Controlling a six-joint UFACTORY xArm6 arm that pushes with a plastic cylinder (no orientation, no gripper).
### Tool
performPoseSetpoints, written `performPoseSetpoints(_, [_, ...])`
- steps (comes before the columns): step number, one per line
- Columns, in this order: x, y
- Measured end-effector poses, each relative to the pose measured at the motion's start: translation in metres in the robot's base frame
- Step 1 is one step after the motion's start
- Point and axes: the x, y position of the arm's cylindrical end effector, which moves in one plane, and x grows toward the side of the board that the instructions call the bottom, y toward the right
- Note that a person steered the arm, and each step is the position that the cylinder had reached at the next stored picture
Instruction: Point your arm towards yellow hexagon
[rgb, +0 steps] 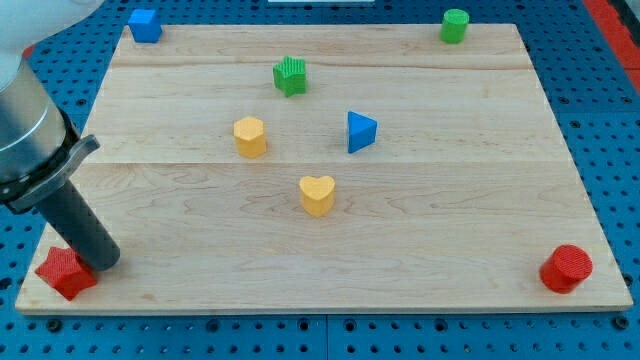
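The yellow hexagon (250, 137) stands on the wooden board (450, 220), left of the middle. My tip (101, 265) is at the board's bottom left corner, touching or just beside a red star-shaped block (65, 272). The rod slants up to the view's left edge. The tip is far from the yellow hexagon, below and to the left of it.
A yellow heart (318, 195) lies near the middle, a blue triangle (361, 132) right of the hexagon, a green star (290, 76) above it. A blue block (145, 25) is at the top left corner, a green cylinder (455, 26) top right, a red cylinder (566, 268) bottom right.
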Motion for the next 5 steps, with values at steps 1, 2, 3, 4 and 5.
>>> performPoseSetpoints(1, [-0.022, 0.011])
performPoseSetpoints(2, [-0.049, 0.020])
performPoseSetpoints(3, [-0.078, 0.033])
performPoseSetpoints(4, [-0.107, 0.053])
performPoseSetpoints(5, [-0.133, 0.074])
